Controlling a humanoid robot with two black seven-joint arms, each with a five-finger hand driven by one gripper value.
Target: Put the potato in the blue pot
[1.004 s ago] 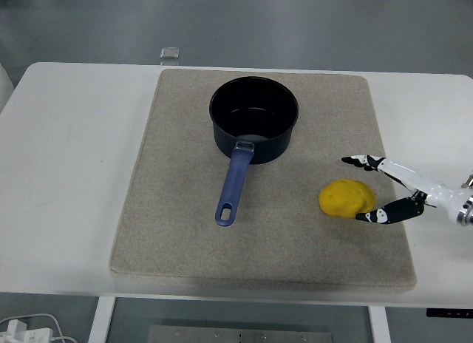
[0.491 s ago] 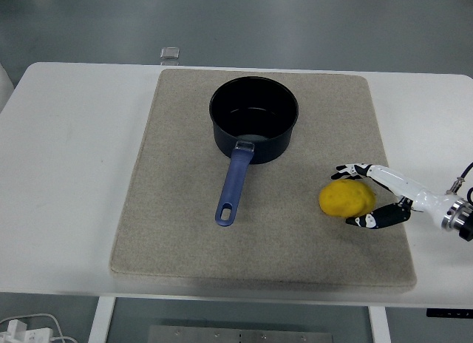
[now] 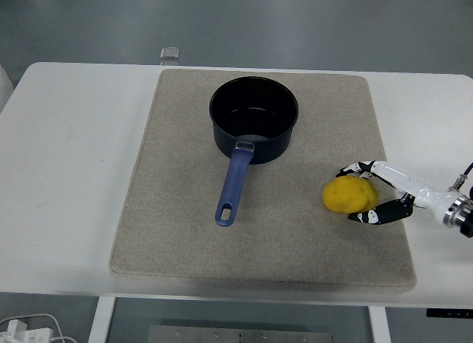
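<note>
The yellow potato (image 3: 346, 195) lies on the beige mat (image 3: 177, 210), right of centre. My right hand (image 3: 359, 193) reaches in from the right edge and wraps the potato's right side. Its fingers (image 3: 356, 168) curl over the top and the thumb presses in below. The blue pot (image 3: 254, 120) stands upright at the mat's back centre, its inside dark and bare. Its blue handle (image 3: 235, 182) points toward the near edge, left of the potato. My left arm is out of view.
The mat covers most of the white table (image 3: 66, 180). A small grey block (image 3: 170, 54) sits at the table's far edge. White cables (image 3: 22, 330) lie on the floor at bottom left.
My right hand barely moved and its fingers closed around the potato. The potato has shifted slightly right and up. The pot has not moved.
</note>
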